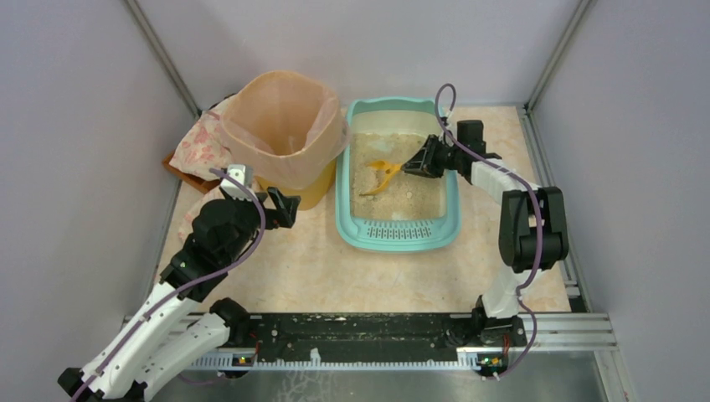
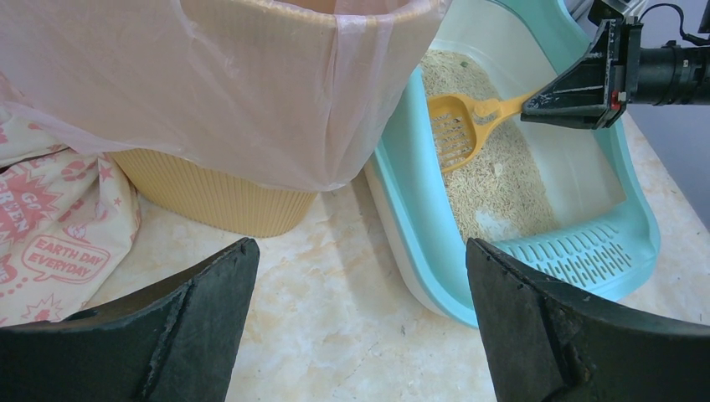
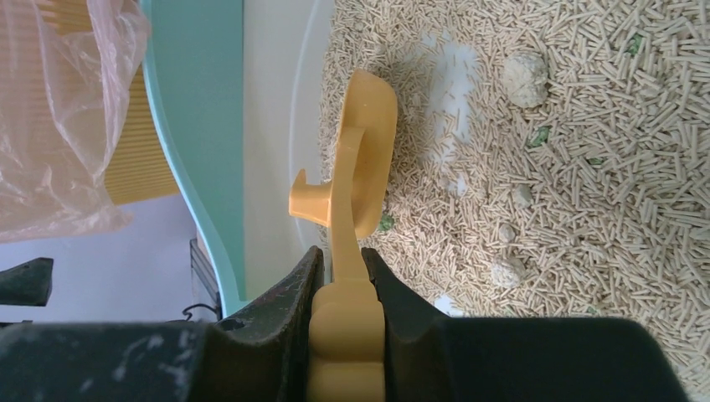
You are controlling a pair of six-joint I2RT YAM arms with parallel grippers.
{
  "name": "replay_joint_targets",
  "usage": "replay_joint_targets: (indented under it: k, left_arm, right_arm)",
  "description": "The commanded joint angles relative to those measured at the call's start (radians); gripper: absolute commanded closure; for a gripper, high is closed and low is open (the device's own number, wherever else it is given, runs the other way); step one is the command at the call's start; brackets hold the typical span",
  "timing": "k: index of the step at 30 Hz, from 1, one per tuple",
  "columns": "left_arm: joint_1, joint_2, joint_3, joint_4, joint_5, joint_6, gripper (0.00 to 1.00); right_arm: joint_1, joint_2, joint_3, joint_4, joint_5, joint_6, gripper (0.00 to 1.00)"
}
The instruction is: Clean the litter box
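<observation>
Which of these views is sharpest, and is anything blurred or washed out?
Right wrist: sharpest, litter pellets crisp, scoop handle soft near the lens. Left wrist: left pincer dark with little detail, bag pale and bright. Top external: even light, faint shadows, litter box too small for grain.

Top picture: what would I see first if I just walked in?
The big teal litter box sits mid-table, holding beige litter. Over it, the right gripper pinches a yellow scoop by its handle. Left of the box stands a yellow bin lined with a peach bag.
</observation>
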Motion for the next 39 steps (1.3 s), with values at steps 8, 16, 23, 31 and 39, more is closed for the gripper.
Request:
replay_joint_targets:
  k: [8,16,23,31,39]
  left_arm:
    - [0.0,-0.002,0.009,0.012,0.011,0.009,0.01]
    - [0.0,0.004,0.009,0.014,0.015,0.007,0.01]
    - [0.0,0.002,0.007,0.008,0.008,0.009,0.01]
    - [0.0,0.003,0.008,0.008,0.008,0.006,0.01]
    - [0.0,0.0,0.006,0.008,0.015,0.004,0.01]
  right_arm:
    - [0.047,-0.079,0.158,-0.241,0.304,-0.239,1.0]
    - [0.095,0.02,0.123,-0.177,0.289,-0.22,1.0]
    - [0.172,0.14,0.089,-0.032,0.197,-0.15,1.0]
    - [0.155,0.154,0.071,0.074,0.046,-0.072,1.0]
    - [0.068,0.114,-0.093,0.52,-0.198,0.239,1.0]
